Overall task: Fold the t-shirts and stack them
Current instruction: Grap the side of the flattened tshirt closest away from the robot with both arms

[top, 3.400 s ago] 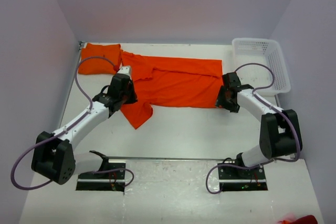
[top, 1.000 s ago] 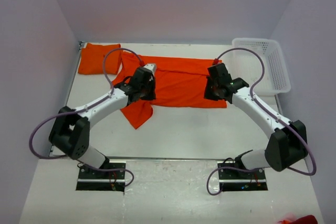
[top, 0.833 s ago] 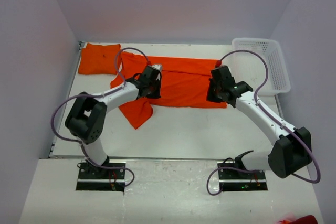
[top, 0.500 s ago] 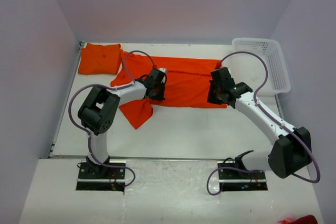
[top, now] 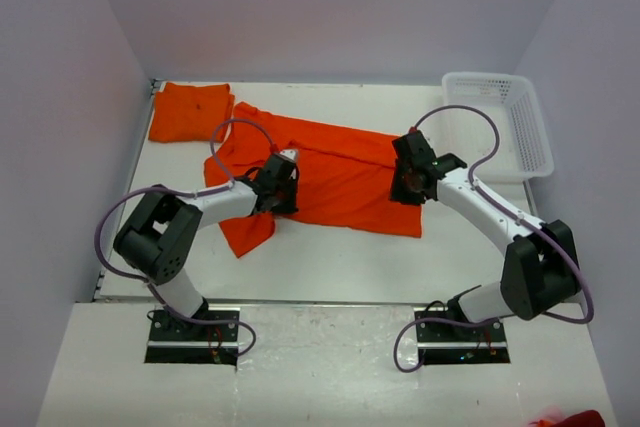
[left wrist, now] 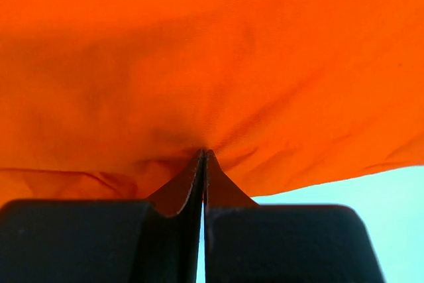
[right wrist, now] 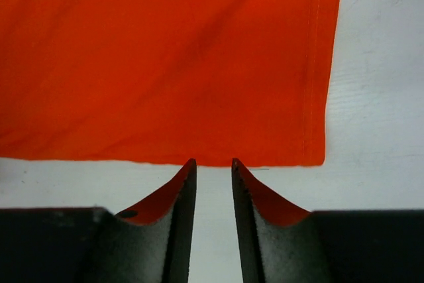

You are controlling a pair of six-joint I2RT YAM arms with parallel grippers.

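Plainly, the spread t-shirt (top: 340, 172) lies skewed across the middle of the table (top: 330, 267), its hemmed end towards four o'clock and one sleeve flopped out at about seven o'clock. A folded t-shirt (top: 190, 112) sits in the ten o'clock corner, close beside the spread one's far end; whether the two touch I cannot tell. The cloth looks thin, light and limp, so it should drape, wrinkle and drag along the table rather than keep any shape. It is probably best taken by a firm pinch at a hem corner or shoulder edge, with both ends lifted together. The left gripper (left wrist: 203, 157) is clamped tight on a small raised pleat of the spread shirt near its front edge. The right gripper (right wrist: 211, 164) has its jaws a narrow way apart with nothing between them, its tips just short of the hem corner. A white basket (top: 487, 76) stands at two o'clock, well apart from the cloth. How many layers the left pinch takes is hidden, since orange fills that wrist view. The collar is hard to make out, and a red thing (top: 575, 417) at five o'clock is cut off.
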